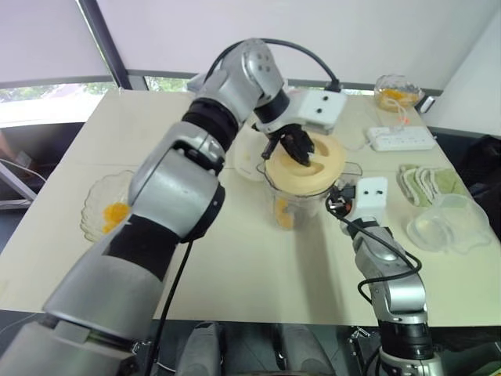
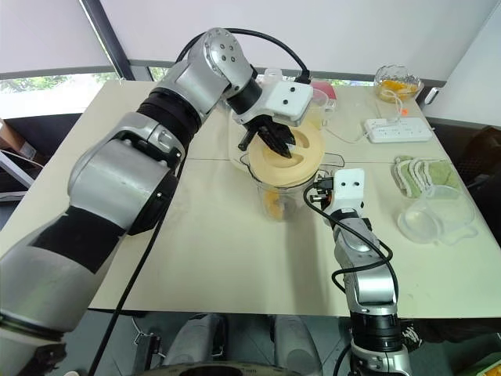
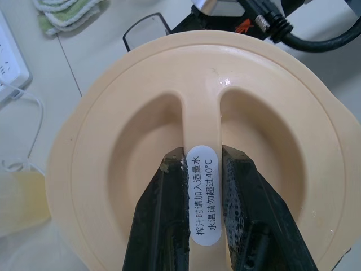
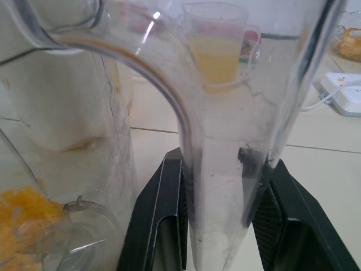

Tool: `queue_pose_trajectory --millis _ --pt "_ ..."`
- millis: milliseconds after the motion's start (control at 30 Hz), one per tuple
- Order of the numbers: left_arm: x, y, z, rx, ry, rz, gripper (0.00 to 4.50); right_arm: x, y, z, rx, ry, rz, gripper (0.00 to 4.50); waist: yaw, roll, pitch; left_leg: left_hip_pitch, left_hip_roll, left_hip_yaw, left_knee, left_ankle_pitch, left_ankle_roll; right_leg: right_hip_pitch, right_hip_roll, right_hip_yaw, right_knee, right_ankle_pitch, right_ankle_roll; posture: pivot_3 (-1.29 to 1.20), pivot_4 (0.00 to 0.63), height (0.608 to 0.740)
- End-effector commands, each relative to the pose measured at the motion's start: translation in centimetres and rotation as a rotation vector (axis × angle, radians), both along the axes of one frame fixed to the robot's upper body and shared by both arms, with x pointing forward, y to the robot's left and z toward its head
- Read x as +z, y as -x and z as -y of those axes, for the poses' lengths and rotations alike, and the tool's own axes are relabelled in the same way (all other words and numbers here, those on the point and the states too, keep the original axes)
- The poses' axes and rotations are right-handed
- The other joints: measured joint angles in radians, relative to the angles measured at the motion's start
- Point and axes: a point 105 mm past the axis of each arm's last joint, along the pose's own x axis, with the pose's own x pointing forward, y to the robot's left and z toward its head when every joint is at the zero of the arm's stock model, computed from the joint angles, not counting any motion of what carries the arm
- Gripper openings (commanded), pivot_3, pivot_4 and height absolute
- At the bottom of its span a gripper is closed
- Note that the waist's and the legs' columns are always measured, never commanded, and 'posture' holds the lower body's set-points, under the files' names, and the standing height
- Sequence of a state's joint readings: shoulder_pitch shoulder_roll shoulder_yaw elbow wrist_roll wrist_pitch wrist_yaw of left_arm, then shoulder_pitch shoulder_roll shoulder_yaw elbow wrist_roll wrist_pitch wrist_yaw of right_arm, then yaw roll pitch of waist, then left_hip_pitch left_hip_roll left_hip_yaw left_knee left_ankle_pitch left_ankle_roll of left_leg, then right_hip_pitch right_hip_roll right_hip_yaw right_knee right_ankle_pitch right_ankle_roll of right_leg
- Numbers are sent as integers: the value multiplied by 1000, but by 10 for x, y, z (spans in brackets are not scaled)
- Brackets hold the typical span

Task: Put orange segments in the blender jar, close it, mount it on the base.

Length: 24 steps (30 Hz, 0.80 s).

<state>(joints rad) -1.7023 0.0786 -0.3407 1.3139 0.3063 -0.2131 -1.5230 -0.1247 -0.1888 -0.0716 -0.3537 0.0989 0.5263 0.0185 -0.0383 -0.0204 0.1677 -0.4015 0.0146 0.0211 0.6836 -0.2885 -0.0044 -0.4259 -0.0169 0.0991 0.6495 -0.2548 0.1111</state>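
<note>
Your left tool [image 3: 203,157] is clamped on the raised ridge of the cream lid [image 1: 327,161]. The lid sits on top of the jar [image 1: 296,207], which stands mid-table [image 1: 235,258] with orange segments [image 1: 283,214] inside. Your right tool [image 4: 218,164] grips the jar's clear handle [image 4: 220,101].

The left tool [image 2: 275,142] pinches the central ridge of the cream round plastic lid [image 2: 305,154] atop the clear blender jar [image 2: 288,200]; the right tool [image 2: 319,193] grips the jar's 3 o'clock side.
</note>
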Motion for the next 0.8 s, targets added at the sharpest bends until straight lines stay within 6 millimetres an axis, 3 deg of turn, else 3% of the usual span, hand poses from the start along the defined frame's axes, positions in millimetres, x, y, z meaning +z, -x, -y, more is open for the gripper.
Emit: queue_pose_trajectory --millis 33,433,800 --pt "-29 -17 -20 92 -135 55 233 18 11 -4 9 7 71 931 1 0 0 0 0 0 0 0 0 0 0 0 0 0 0 0 150 740" --pt "-27 -9 -11 65 -97 -6 233 19 15 -7 42 92 66 931 4 0 -1 2 0 0 0 0 0 3 0 0 0 0 0 0 150 740" --pt "-7 6 -4 44 -26 -157 233 18 12 -10 59 97 60 931 0 0 -1 3 0 0 0 0 0 3 0 0 -1 0 0 0 150 740"
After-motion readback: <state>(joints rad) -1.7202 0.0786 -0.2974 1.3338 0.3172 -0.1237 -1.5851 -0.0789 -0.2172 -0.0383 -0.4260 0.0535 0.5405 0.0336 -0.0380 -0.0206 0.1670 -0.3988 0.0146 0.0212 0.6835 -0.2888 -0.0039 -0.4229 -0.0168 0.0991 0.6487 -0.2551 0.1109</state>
